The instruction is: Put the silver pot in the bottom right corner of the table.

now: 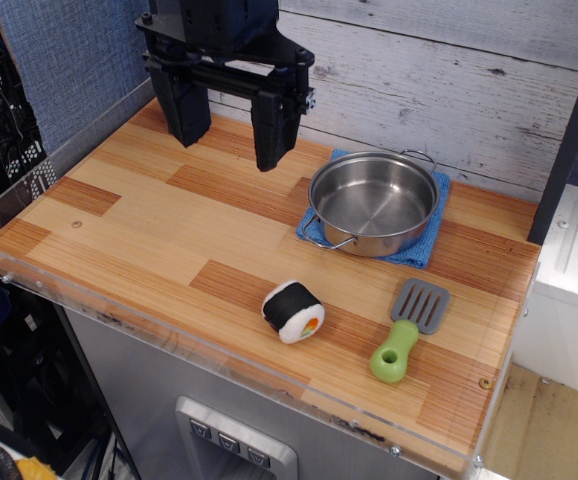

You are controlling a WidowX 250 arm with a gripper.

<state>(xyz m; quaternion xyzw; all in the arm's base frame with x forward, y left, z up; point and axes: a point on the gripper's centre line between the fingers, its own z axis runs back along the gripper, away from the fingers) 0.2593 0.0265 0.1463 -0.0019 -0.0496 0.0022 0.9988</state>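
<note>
The silver pot is a shallow shiny steel pot with two thin wire loop handles. It sits empty on a blue cloth at the back right of the wood-plank table. My gripper is black, open and empty. It hangs above the back middle of the table, to the left of the pot and apart from it. The bottom right corner of the table has a reddish-brown plank patch and a small screw hole.
A sushi toy lies at the front middle. A grey-and-green toy spatula lies to its right, near the front right corner. A clear acrylic rim runs along the front edge. A white plank wall stands behind the table.
</note>
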